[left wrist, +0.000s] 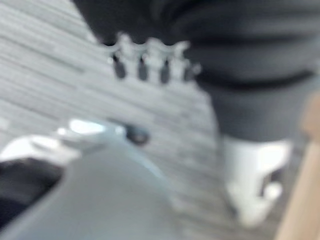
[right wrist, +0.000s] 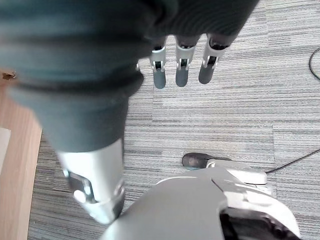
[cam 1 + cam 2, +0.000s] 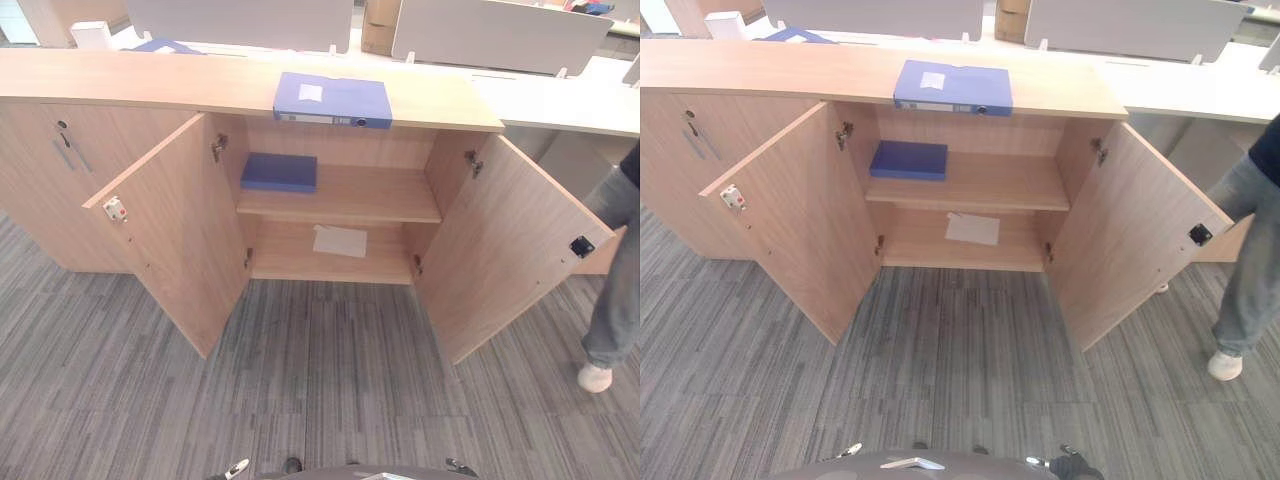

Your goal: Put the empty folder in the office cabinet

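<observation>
Blue folder (image 3: 333, 99) flat on cabinet top (image 3: 150, 85), spine w/ ring hole facing front, front edge just over lip, above the open compartment. Not held by either hand.

Cabinet (image 3: 340, 195) below: both doors swung wide, left door (image 3: 170, 225) and right door (image 3: 510, 245). Upper shelf (image 3: 370, 195) holds 2nd blue folder (image 3: 279, 171), flat, at left end near hinge side; rest of shelf bare wood. Bottom shelf (image 3: 300, 258) holds one white sheet (image 3: 340, 241), roughly centre. Further closed door w/ handle (image 3: 70, 155) at far left of unit.

Left hand (image 1: 150, 60) in own wrist view: fingers hanging straight in a row over grey carpet (image 3: 320, 380), apart, nothing in them; view blurred, thumb hard to make out. Right hand (image 2: 182, 62) in own wrist view: fingers straight, relaxed, spread slightly, nothing gripped, carpet beyond.

Person (image 3: 615, 270) at right edge, cut off: jeans leg and white shoe, just beside right door. Behind cabinet, desk dividers (image 3: 490, 35) partly cropped at top; small blue item (image 3: 165, 46) behind left end, mostly hidden, can't tell what.
</observation>
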### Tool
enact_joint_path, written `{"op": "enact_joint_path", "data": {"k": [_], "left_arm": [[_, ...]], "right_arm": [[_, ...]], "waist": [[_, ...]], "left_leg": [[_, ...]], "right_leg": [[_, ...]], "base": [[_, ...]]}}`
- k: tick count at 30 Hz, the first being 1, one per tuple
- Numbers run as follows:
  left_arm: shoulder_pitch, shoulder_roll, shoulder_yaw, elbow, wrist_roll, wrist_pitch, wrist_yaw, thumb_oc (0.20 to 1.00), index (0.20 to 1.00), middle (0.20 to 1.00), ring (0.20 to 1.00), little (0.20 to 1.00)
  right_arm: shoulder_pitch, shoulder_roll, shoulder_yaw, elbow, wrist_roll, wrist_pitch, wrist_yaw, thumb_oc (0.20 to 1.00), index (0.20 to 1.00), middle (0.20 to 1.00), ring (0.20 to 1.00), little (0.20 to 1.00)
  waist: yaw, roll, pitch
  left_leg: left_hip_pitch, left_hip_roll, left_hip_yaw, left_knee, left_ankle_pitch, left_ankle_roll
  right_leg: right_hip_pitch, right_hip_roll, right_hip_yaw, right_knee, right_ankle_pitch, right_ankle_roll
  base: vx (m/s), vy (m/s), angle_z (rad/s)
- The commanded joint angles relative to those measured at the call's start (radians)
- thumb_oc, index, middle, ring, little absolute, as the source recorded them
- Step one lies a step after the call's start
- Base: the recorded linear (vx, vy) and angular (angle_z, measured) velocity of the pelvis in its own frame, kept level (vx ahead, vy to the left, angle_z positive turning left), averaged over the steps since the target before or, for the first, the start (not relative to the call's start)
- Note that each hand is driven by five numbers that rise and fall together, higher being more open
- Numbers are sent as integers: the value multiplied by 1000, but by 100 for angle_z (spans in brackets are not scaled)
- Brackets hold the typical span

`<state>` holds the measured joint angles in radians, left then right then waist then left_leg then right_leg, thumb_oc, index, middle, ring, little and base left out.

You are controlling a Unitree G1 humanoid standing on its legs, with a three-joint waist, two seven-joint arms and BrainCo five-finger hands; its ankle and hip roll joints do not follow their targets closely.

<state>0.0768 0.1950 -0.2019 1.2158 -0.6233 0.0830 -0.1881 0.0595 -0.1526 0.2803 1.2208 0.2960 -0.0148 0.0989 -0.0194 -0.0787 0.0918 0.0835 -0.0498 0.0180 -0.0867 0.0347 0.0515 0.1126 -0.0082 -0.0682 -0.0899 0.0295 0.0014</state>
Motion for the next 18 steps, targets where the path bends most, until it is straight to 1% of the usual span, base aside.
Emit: {"op": "enact_joint_path", "data": {"k": [1, 6, 18], "left_arm": [[-59, -67, -29, 46, 8, 6, -5, 1000, 1000, 1000, 1000, 1000], [-60, -68, -28, 46, -14, 8, -10, 1000, 1000, 1000, 1000, 1000], [-56, -66, -26, 43, -6, 11, -5, 1000, 1000, 1000, 1000, 1000]], "right_arm": [[-57, -25, 1, 5, 12, 0, -5, 1000, 1000, 1000, 1000, 1000], [-54, -24, 5, -4, 16, 5, -8, 1000, 1000, 1000, 1000, 1000], [-49, -24, 3, -21, 31, 12, -11, 1000, 1000, 1000, 1000, 1000]], "waist": [[2, 55, 23], [1, 54, 25], [-2, 54, 30]], "left_leg": [[42, -21, 56, -1, -116, -1], [42, -20, 57, -1, -116, -1], [38, -21, 55, -1, -114, 0]], "right_leg": [[17, 37, -23, 3, -45, 54], [16, 37, -22, 3, -44, 54], [11, 38, -18, 3, -41, 54]], "base": [[0, 0, 0], [0, 0, 0], [0, 0, 0]]}}
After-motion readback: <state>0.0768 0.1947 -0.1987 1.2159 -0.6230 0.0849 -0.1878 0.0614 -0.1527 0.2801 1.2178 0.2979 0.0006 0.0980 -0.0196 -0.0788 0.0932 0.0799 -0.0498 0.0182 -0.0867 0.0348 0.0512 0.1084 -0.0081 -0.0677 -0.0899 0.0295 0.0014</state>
